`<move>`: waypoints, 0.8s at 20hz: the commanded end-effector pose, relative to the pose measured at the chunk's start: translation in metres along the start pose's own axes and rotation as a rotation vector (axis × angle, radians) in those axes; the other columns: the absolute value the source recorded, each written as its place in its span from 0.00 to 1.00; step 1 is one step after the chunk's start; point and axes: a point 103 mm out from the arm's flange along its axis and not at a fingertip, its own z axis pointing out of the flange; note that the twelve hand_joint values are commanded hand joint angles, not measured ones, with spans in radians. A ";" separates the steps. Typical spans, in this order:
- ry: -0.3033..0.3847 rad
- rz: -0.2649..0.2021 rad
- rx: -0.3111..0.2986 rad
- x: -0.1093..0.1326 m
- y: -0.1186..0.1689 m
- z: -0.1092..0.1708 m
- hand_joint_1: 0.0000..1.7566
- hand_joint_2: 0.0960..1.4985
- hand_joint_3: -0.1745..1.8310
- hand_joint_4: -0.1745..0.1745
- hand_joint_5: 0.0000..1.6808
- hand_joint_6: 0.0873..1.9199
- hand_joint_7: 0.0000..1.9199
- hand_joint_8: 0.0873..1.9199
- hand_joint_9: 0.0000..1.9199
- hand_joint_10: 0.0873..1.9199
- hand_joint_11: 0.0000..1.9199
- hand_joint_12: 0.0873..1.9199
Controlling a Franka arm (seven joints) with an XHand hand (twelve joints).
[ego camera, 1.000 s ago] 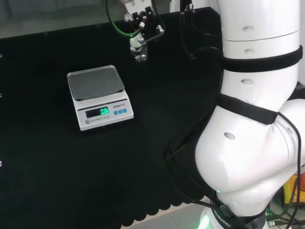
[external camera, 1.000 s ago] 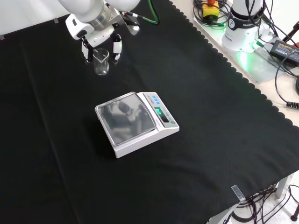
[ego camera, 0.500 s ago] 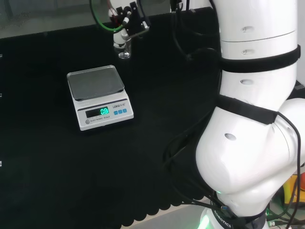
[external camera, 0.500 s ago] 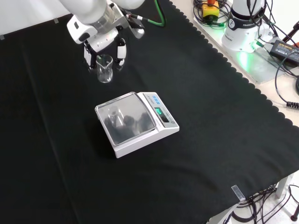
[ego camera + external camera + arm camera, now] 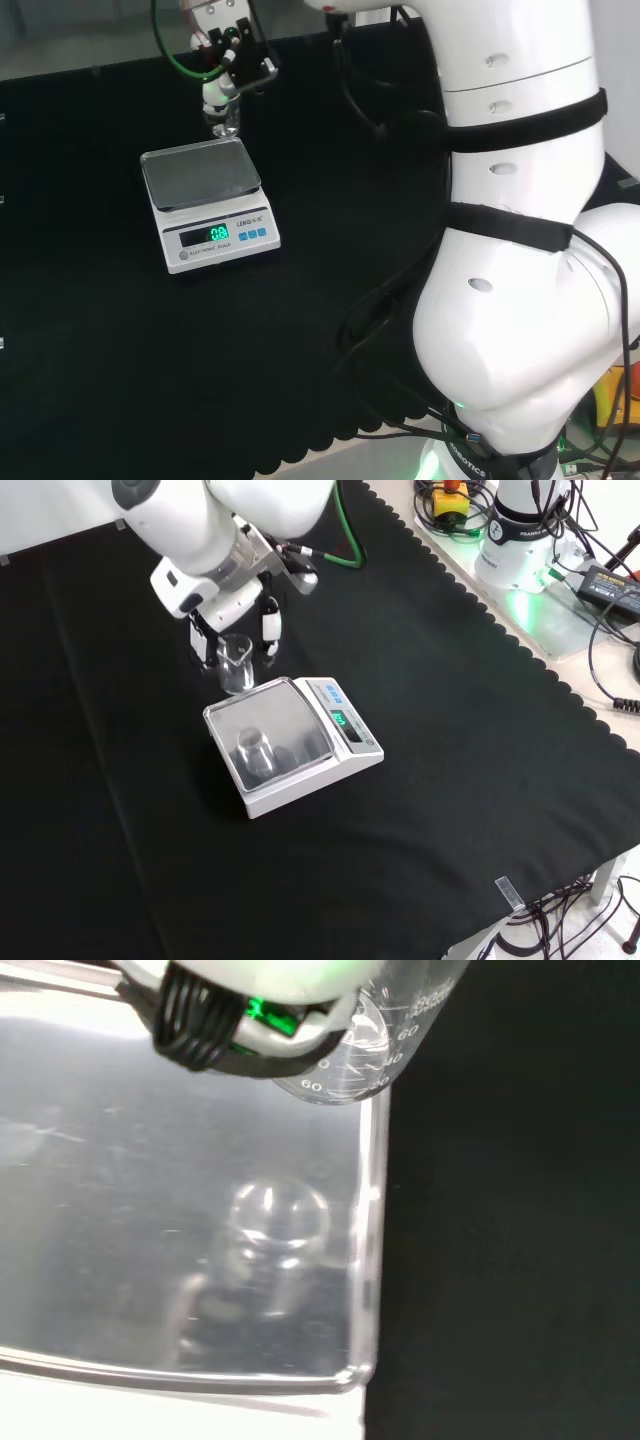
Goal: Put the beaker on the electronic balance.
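Moved closer — hand (image 5: pixel 232 585) with fingers (image 5: pixel 268 632) grasping beaker (image 5: pixel 236 664) now at balance (image 5: pixel 290 742) pan's 11 o'clock edge, front view.

You see glossy white rounded arm links (image 5: pixel 520 330) banded by black straps (image 5: pixel 520 235), with black cables (image 5: pixel 375 300) trailing alongside. A green cable (image 5: pixel 345 540) loops toward the black-and-white hand (image 5: pixel 232 605), whose fingers (image 5: pixel 268 630) are black with white segments.

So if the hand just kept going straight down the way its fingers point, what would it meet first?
Probably the pan of the electronic balance: the hand points downward holding the beaker near the pan's far edge, so the beaker's base would likely touch first. Depth is uncertain.
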 end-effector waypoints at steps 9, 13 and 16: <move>0.001 -0.093 0.063 0.058 0.012 0.022 0.62 0.42 0.36 0.08 0.57 0.10 0.52 0.17 0.73 0.00 0.81 0.25; -0.006 -0.102 0.074 0.065 0.010 0.030 0.62 0.42 0.36 0.08 0.57 0.10 0.51 0.18 0.73 0.00 0.81 0.25; -0.018 -0.104 0.079 0.068 0.008 0.035 0.62 0.42 0.36 0.08 0.57 0.10 0.51 0.18 0.73 0.00 0.81 0.25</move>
